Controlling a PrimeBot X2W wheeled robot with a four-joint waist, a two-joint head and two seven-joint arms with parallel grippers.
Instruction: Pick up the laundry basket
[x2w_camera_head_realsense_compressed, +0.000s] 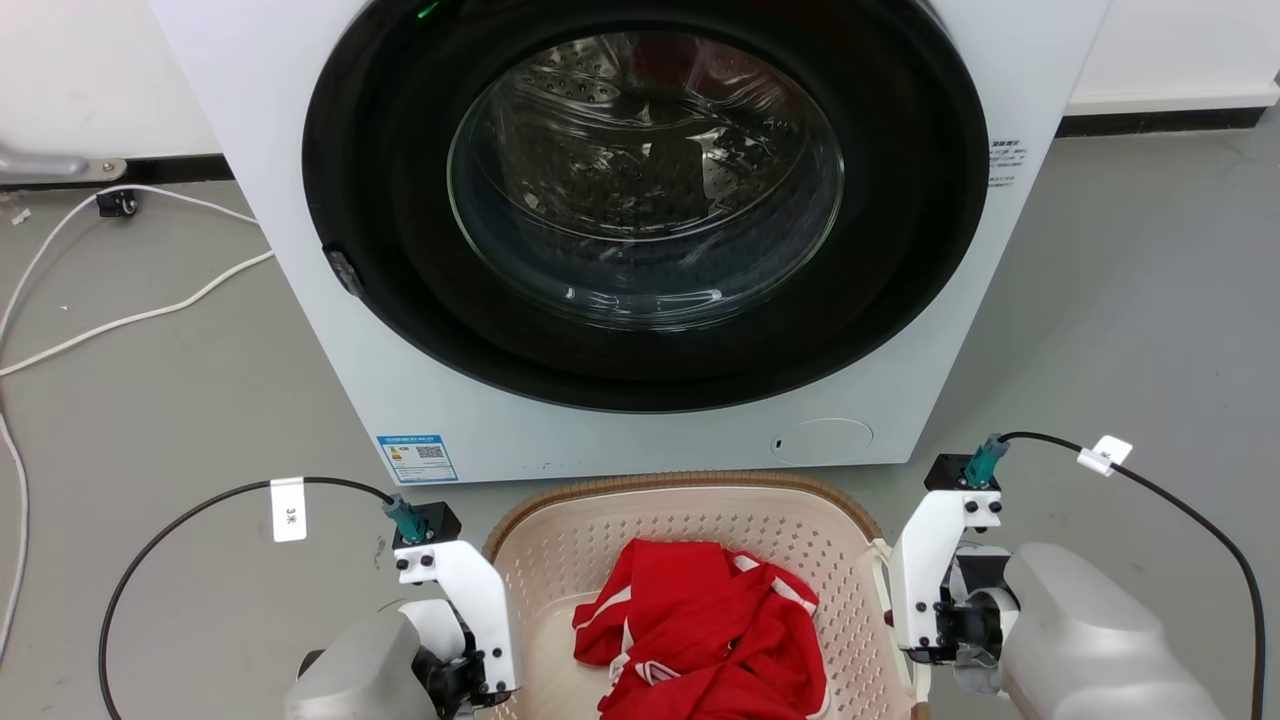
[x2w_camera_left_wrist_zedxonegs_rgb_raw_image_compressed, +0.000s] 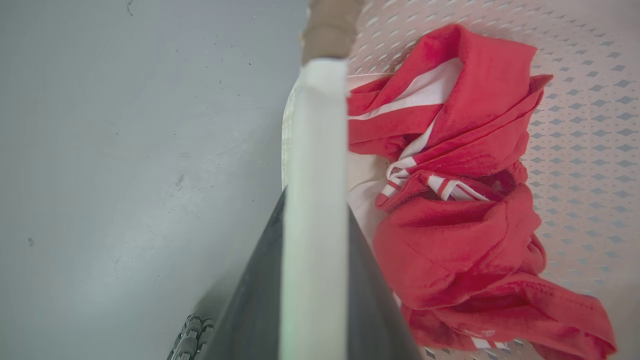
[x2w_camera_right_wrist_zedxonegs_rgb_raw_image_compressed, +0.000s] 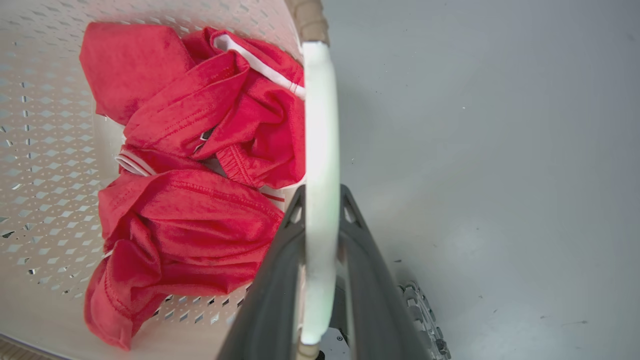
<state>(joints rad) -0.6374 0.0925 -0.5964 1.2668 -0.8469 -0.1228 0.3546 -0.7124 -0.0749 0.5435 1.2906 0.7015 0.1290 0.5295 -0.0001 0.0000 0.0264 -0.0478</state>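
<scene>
Two white handles (x2w_camera_right_wrist_zedxonegs_rgb_raw_image_compressed: 320, 100) of the laundry basket (x2w_camera_head_realsense_compressed: 600, 545) sit clamped in left gripper (x2w_camera_left_wrist_zedxonegs_rgb_raw_image_compressed: 316, 200) and right gripper (x2w_camera_right_wrist_zedxonegs_rgb_raw_image_compressed: 322, 190), red clothing (x2w_camera_head_realsense_compressed: 700, 620) inside.

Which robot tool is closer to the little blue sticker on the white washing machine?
Left. The left tool grips a white handle of the cream plastic laundry basket, just in front of the small blue sticker; the right tool grips the opposite handle, far across.

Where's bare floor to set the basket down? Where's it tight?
Free: bare grey floor right of the washing machine. The left side is open but crossed by white cables. Tight: the laundry basket sits close before the machine, with the left gripper and right gripper on its handles. A red garment fills its middle.
</scene>
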